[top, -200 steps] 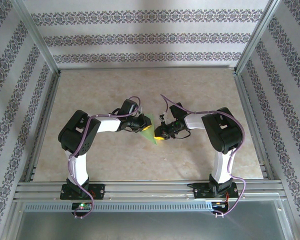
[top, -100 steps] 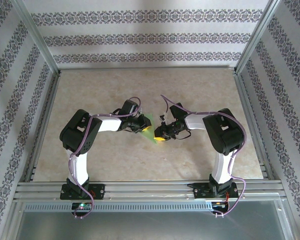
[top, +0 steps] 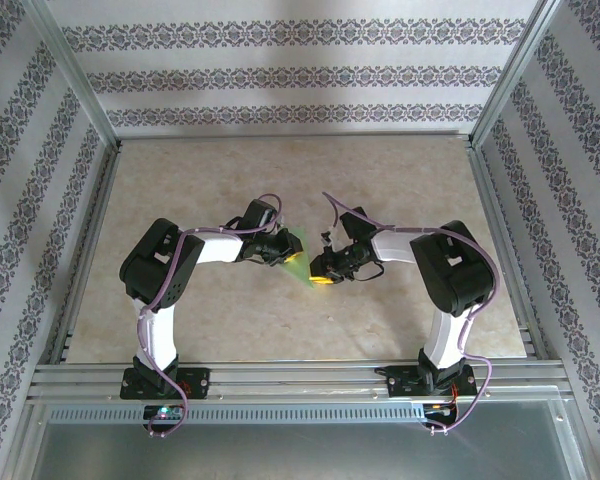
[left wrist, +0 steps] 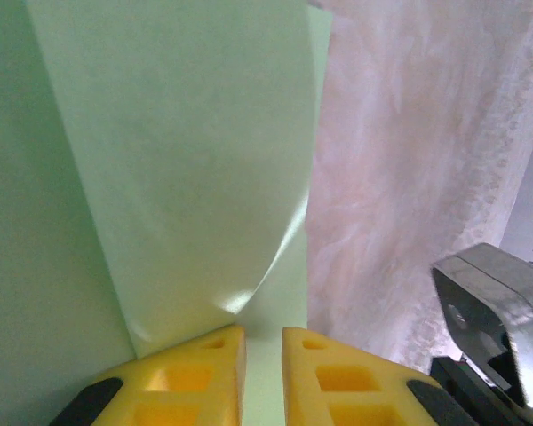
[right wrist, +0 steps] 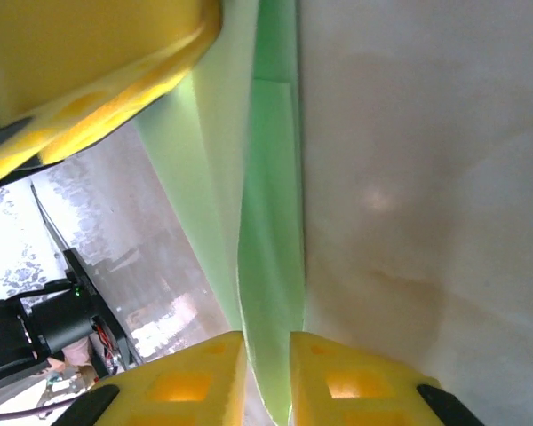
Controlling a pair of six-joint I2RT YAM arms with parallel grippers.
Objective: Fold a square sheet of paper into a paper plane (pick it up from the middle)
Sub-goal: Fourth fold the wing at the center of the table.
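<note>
Hard to read: from above, the green paper (top: pixel 299 258) is a small sliver wedged between my two wrists and mostly covered by them. Can't make out its outline or count the folds. Left wrist cam is too close: the paper runs off the top and left edges, one flap curls over a crease, the rest is cropped. A grey metal block (left wrist: pixel 493 302) at lower right is cut off, can't tell what it belongs to. Right wrist cam: a blurred yellow finger (right wrist: pixel 89 62) top left, cropped, and the paper disappears behind it.

Left end effector (left wrist: pixel 263 333): fingers nearly together, paper drops into the thin slot, not clamped yet.
Right end effector (right wrist: pixel 266 342): paper edge sits in the slot between the fingers with a small gap. Can't tell if the pads bite.

Pose: both elbows out, forearms turned inward, wrists tip to tip over mid counter (top: pixel 280 170). The paper sits between them; can't tell whether it touches the counter.
</note>
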